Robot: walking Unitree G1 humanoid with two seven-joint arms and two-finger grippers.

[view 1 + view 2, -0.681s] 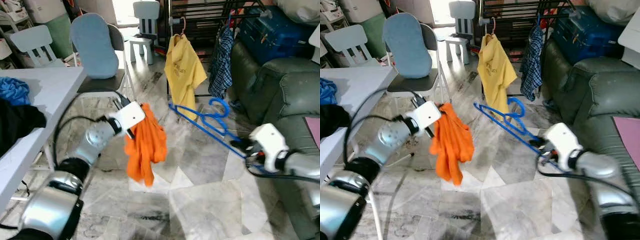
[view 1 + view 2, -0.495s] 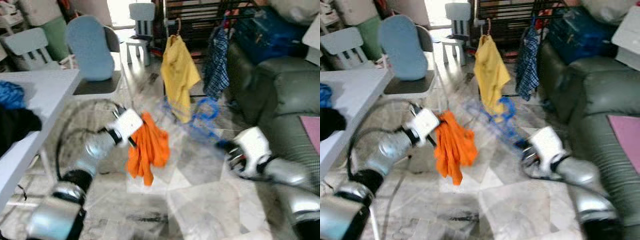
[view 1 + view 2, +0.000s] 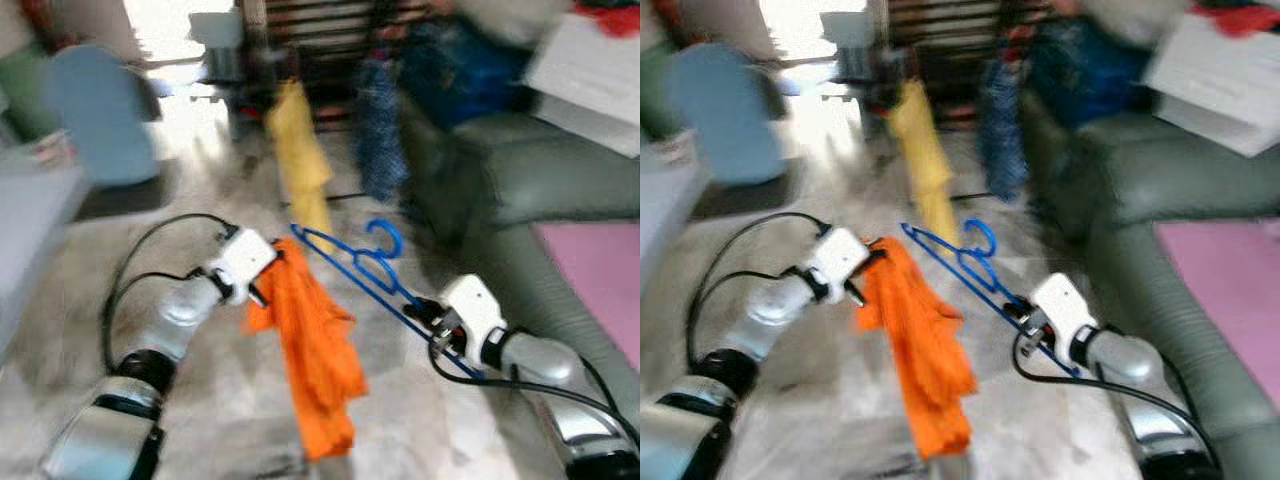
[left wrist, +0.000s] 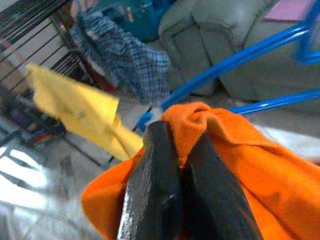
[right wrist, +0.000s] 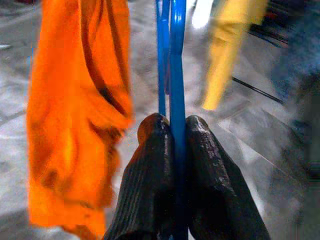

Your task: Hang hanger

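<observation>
The right end effector (image 5: 172, 131) is clenched on the blue hanger (image 3: 362, 262), its two black fingers (image 5: 150, 165) pinching the thin bar near one end, so the frame juts forward and up with the hook (image 3: 384, 238) at its middle. Holding it by an end rather than the middle probably leaves the hook free to reach a rail. The left end effector (image 4: 175, 145) is clamped on a fold of the orange garment (image 3: 318, 350), which hangs in a long drape toward the tiled floor (image 3: 60, 300); the pinch sits at the cloth's top, just beside the hanger's far end, likely to keep the garment lifted and spread while the hanger is brought to it or carried. Hanger and cloth are both in the air between the two arms, not yet on any rail. Beyond them, blurred, a yellow shirt (image 3: 300, 160) and a checked garment (image 4: 125, 57) hang at a dark rack (image 4: 30, 20), the probable destination, with a grey-green sofa (image 3: 520, 170) on the robot's right.
</observation>
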